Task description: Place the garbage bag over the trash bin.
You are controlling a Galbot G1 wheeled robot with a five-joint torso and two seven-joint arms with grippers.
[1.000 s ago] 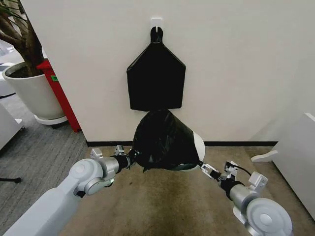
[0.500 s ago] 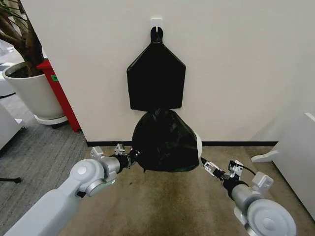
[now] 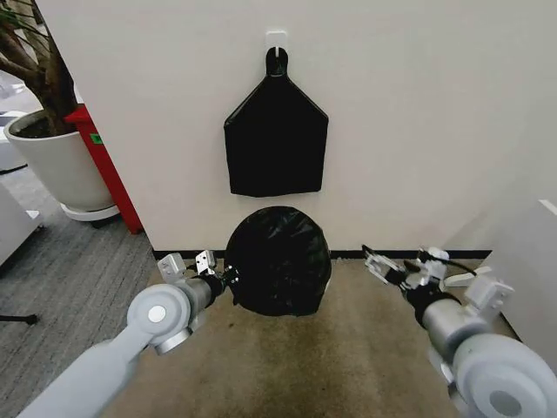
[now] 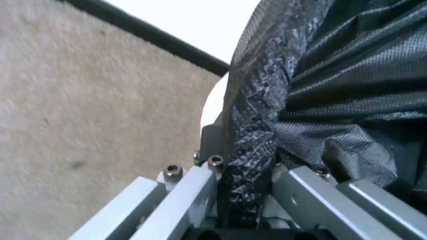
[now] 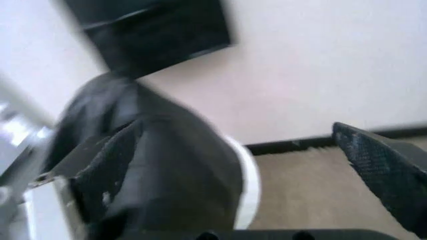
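The garbage bag [image 3: 278,259] is seen draped over the trash bin [image 4: 213,102] on the carpet at the foot of the wall, directly below the flat black bundle [image 3: 276,139] that hangs from a white wall hook [image 3: 277,39]. In the head view the bin is almost wholly covered by the glossy black film; in the right wrist view a strip of the cream-white bin side [image 5: 248,185] is left bare.

The left gripper [image 3: 228,278] is held at the bag's left edge. In the left wrist view its fingers [image 4: 190,192] are closed on a gathered fold of the bag [image 4: 320,90], which is pinched between them, with the white bin wall just beyond the fingertips.

The right gripper [image 3: 380,262] is held apart from the bag, to its right, above the carpet. Its fingers [image 5: 383,170] are spread wide and nothing is gripped between them; the bag [image 5: 167,165] lies beyond the fingertips.

No brand, label or readable writing can be made out on the bag, the bin or the bundle.
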